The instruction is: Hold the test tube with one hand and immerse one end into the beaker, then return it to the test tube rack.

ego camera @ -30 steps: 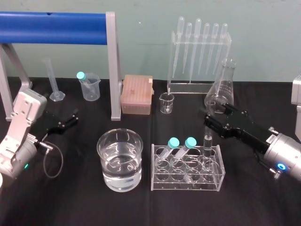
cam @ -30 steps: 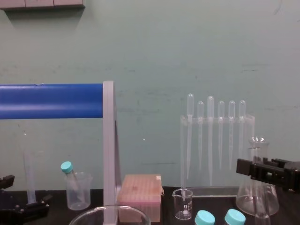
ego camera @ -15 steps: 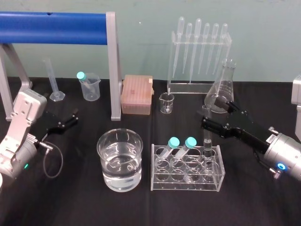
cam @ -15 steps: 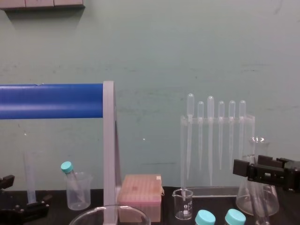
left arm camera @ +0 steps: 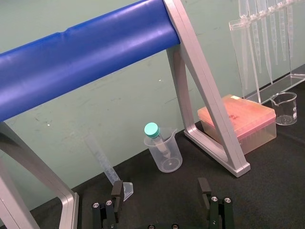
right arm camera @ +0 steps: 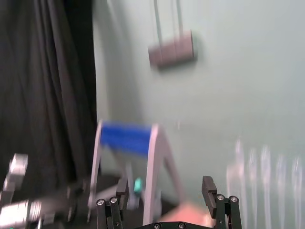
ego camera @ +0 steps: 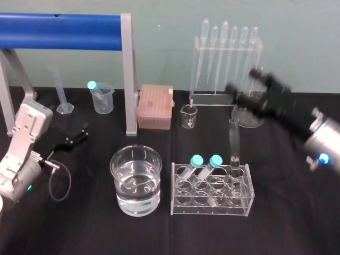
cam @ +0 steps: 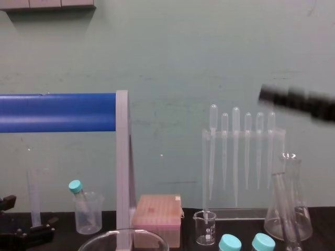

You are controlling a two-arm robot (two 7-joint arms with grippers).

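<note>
The test tube (ego camera: 234, 142) stands upright in the back right hole of the clear test tube rack (ego camera: 211, 197), free of any grip. The beaker (ego camera: 135, 180), wide and part full of water, sits left of the rack; its rim (cam: 123, 236) shows low in the chest view. My right gripper (ego camera: 241, 79) hangs open, blurred, above and behind the rack, in front of the pipette stand; it is also in the chest view (cam: 267, 95). In the right wrist view its fingers (right arm camera: 208, 187) have nothing between them. My left gripper (ego camera: 74, 139) rests open at the far left (left arm camera: 160, 191).
Two teal-capped tubes (ego camera: 197, 162) lean in the rack. Behind stand a pipette rack (ego camera: 226, 58), a conical flask (ego camera: 248, 116), a small beaker (ego camera: 188, 116), a pink tip box (ego camera: 155, 106), a plastic beaker (ego camera: 102, 98), a measuring cylinder (ego camera: 59, 90) and a blue-barred frame (ego camera: 64, 24).
My right gripper opened, let go of the test tube and lifted up and back from the rack. The tube stays upright in its hole. The left arm has not moved.
</note>
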